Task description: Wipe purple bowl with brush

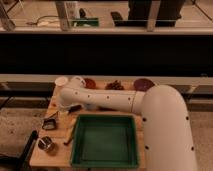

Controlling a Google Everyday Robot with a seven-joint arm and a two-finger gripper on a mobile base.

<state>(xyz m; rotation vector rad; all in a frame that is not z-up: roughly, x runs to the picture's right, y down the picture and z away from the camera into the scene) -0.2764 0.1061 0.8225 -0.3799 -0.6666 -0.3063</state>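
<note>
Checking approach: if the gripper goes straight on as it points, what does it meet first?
The gripper hangs pointing down over the table at its left end. Probably the brush, its handle just beneath; depth is unclear, so maybe bare wood.

Thick white arm (110,99), small dark dots

Wooden table (56,134), seemingly matt plastic tray (105,117).

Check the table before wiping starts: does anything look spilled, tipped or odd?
Nothing stands out. The purple bowl sits at the back edge of the table; the gripper hangs over its left side, by the brush.
</note>
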